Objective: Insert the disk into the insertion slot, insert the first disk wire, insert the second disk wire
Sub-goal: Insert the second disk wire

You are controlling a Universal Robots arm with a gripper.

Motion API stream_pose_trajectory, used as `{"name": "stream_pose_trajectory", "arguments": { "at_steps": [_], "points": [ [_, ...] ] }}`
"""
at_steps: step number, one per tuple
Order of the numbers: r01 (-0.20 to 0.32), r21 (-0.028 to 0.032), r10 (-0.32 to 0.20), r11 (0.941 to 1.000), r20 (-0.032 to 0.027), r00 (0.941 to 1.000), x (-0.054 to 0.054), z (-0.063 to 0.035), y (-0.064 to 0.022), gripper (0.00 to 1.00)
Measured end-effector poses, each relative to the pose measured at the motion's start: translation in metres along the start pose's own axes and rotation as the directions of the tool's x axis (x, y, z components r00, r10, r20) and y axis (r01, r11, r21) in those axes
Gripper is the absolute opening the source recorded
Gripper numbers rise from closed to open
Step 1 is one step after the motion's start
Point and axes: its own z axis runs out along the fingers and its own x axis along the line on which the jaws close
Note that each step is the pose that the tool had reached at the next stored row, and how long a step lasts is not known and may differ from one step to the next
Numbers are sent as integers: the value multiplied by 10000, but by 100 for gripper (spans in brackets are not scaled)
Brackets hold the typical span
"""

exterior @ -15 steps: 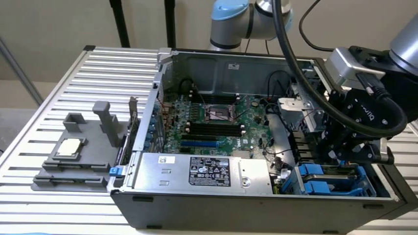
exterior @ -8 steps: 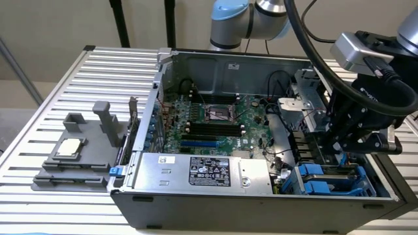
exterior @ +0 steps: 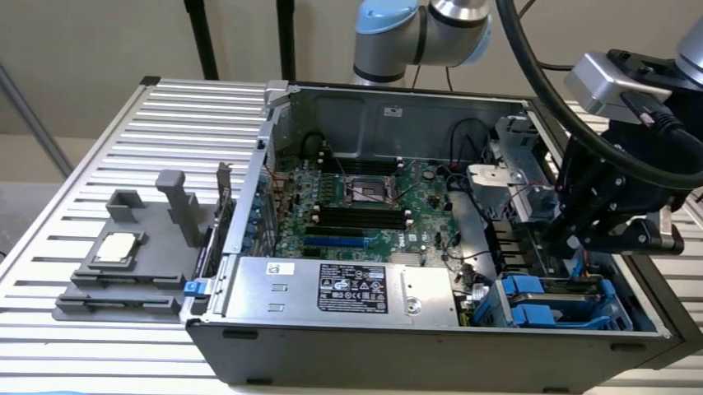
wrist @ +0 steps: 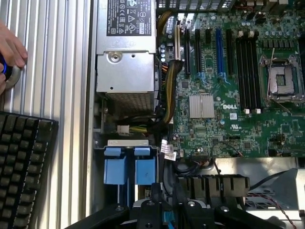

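Observation:
The drive bay (exterior: 615,309) sits in the open PC case's near corner on the exterior view's right. Two blue carrier fronts (exterior: 541,303) (wrist: 129,164) are seated in it side by side; the disk's silver body is hidden behind them. My gripper (exterior: 580,247) (wrist: 165,215) hovers just above the bay, beside the carriers. It is part open, with a thin blue wire (exterior: 578,265) (wrist: 166,220) that hangs from between the fingers toward the bay.
The silver power-supply box (exterior: 341,288) and the motherboard (exterior: 363,206) fill the case. A grey plastic fixture (exterior: 132,255) with posts stands on the slatted table at the exterior view's left. A hand (wrist: 9,52) and a black keyboard (wrist: 24,167) lie outside the case.

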Motion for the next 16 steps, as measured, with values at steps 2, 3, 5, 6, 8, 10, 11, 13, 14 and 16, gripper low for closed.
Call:
{"name": "stream_pose_trajectory", "arguments": {
  "at_steps": [2,3,5,6,8,10,11,13,14,16],
  "points": [
    [0,0,0,10000,-1,10000,-2,-3,-20,24],
    [0,0,0,10000,-2,10000,-3,-5,-31,24],
    [0,0,0,10000,-1,10000,-4,-6,-39,24],
    [-1,1,1,10000,1,10000,-3,-4,-39,24],
    [-1,3,1,10000,1,10000,-3,4,-41,24],
    [1,4,-1,10000,1,10000,-3,18,-43,16],
    [1,4,-1,10000,0,10000,-3,26,-44,16],
    [1,4,-1,10000,0,10000,-2,44,-47,16],
    [1,4,-1,10000,2,10000,-1,55,-48,16],
    [2,5,-2,10000,5,10000,9,76,-52,16]
  ]
}}
